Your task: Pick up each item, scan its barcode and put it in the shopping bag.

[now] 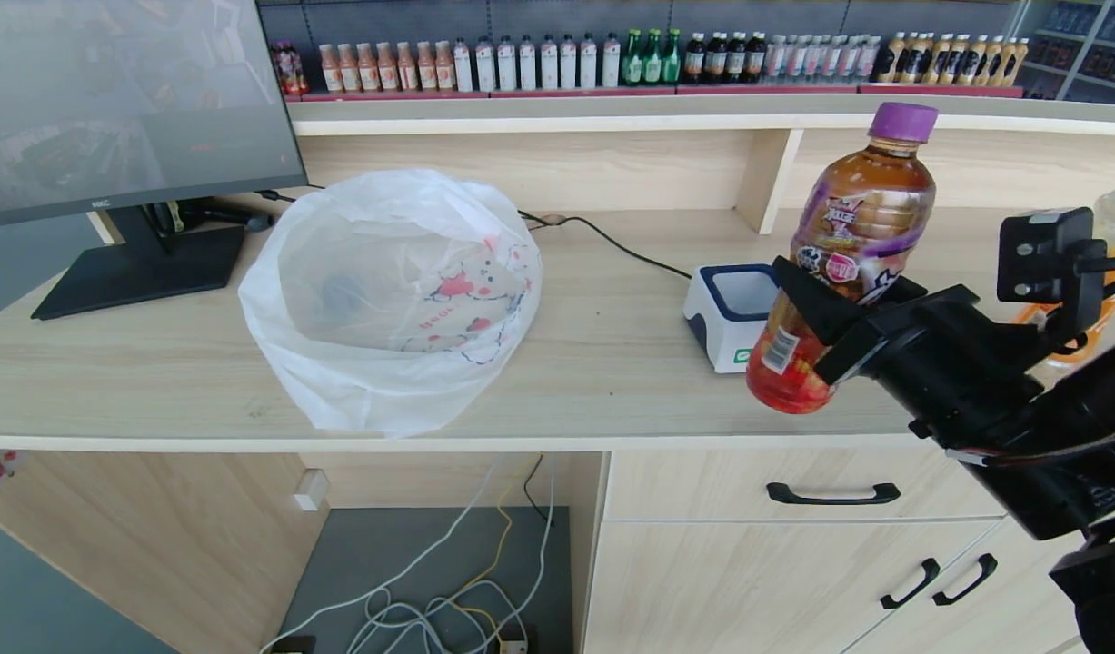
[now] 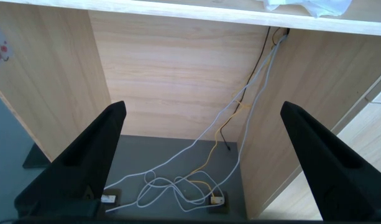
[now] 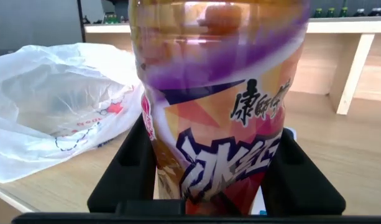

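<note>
Right gripper (image 1: 834,304) is clamping the purple-capped bottle (image 1: 871,200), tilted, at centre right just beside the scanner (image 1: 734,313), and its white label (image 1: 780,350) is probably needing squaring to the scanner's window before the shopping bag (image 1: 384,300) at centre left.

A shop checkout: long rows of drink bottles (image 1: 648,59) line a shelf (image 1: 575,93) behind the wooden worktop (image 1: 602,372), which carries a barcode scanner (image 1: 728,316), a monitor (image 1: 130,100) and an open white plastic bag (image 1: 393,300). Drawers (image 1: 684,490) sit under it.
</note>
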